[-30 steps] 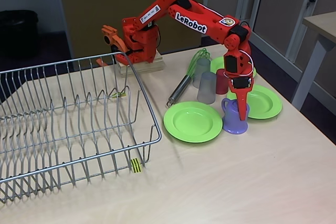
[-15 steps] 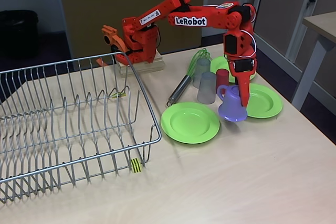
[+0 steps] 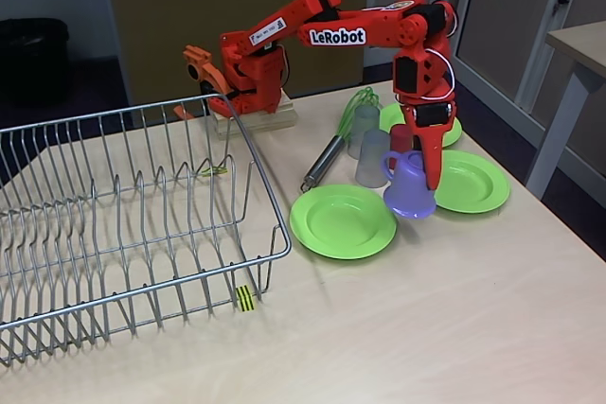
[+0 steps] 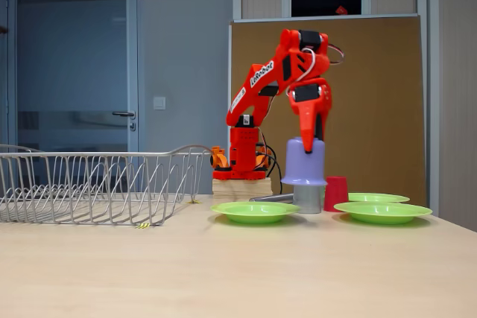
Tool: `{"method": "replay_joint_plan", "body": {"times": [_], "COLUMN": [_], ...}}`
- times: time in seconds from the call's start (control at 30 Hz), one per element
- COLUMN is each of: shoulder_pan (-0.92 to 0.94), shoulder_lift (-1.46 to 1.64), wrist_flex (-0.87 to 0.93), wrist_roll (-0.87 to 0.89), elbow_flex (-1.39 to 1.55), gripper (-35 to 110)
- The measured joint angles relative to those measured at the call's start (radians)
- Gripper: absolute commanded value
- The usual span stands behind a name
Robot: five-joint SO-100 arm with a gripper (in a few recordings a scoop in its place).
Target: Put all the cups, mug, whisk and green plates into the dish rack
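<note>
My red gripper [image 3: 431, 175] is shut on the lilac mug [image 3: 409, 188], which hangs mouth-down above the table between two green plates [image 3: 343, 220] [image 3: 472, 183]. From the side, the mug [image 4: 304, 161] floats clear of the table under the gripper [image 4: 313, 138]. A third green plate [image 3: 393, 116] lies behind, partly hidden by the arm. Two grey cups [image 3: 371, 158] [image 3: 363, 130] and a red cup [image 3: 401, 139] stand just behind the mug. The whisk [image 3: 324, 163] lies left of the cups, its green loops toward the back. The dish rack [image 3: 142, 224] stands empty at left.
The arm's base [image 3: 248, 78] sits on a wooden block behind the rack's far corner. A yellow-and-black tag [image 3: 245, 298] marks the rack's near edge. Bare tabletop [image 3: 454, 309] stretches across the front right. Another table [image 3: 578, 54] stands at far right.
The gripper has lifted the mug off the table and carried it a little left. The mug is still mouth-down. The left green plate has shifted slightly left; everything else stays put.
</note>
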Motion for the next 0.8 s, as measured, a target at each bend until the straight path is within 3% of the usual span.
{"method": "replay_joint_plan", "body": {"times": [0.2,0.5,0.8], "shoulder_pan": [0.153,0.492,0.900], "shoulder_lift": [0.261,0.537,0.476], "wrist_flex": [-0.043,0.029,-0.005], "wrist_roll": [-0.227,-0.627,-0.948], "elbow_flex": [0.232,0.288,0.296], "gripper": [13,12,10]}}
